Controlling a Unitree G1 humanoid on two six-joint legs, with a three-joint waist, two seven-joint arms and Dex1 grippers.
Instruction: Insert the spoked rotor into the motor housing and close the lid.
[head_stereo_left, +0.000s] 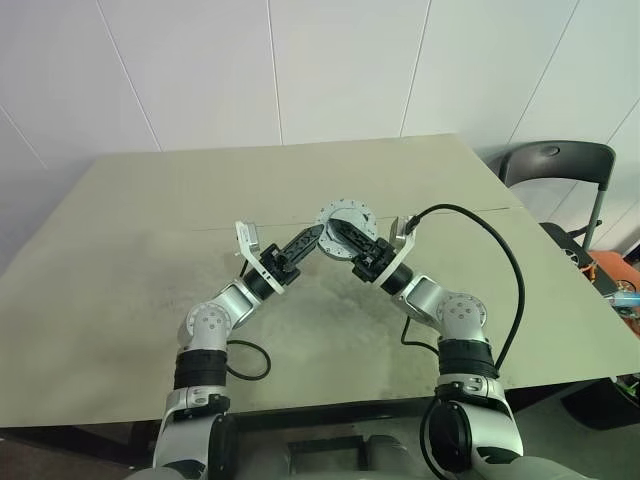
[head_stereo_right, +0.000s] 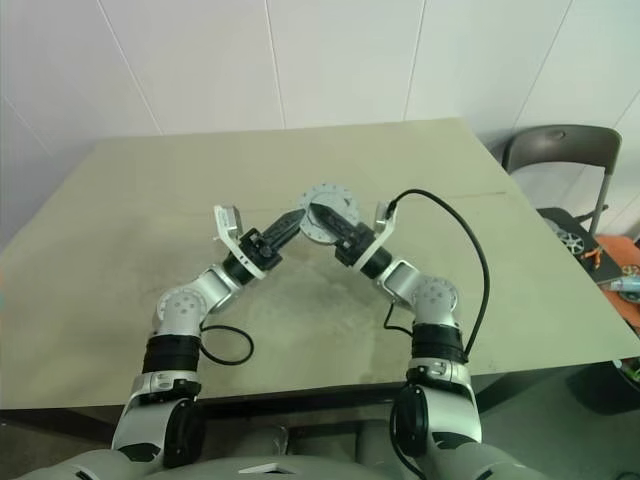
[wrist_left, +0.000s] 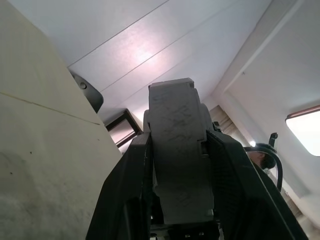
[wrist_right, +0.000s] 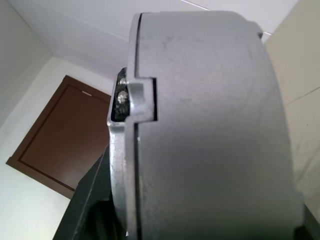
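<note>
Right gripper (head_stereo_left: 345, 236) is clamped on the motor housing (head_stereo_left: 347, 221), holding it up above the surface (head_stereo_left: 130, 260), roughly over the middle of it. Housing is tilted, its round silver face with a ring of small holes turned up. In the right wrist view the housing (wrist_right: 210, 130) sits edge-on between the black fingers, a thin seam and a small notch showing along its rim.

Left gripper (head_stereo_left: 305, 240) comes in from the other side, tips at the housing's edge. Left wrist view shows its two fingers (wrist_left: 125, 200) closed on a grey scuffed part (wrist_left: 180, 150); can't tell whether that is the same housing or its lid.

Both arms form an inverted V meeting at the housing. A black cable (head_stereo_left: 505, 260) loops off the right arm. Dark chair (head_stereo_left: 555, 170) stands past the surface's far right corner.
</note>
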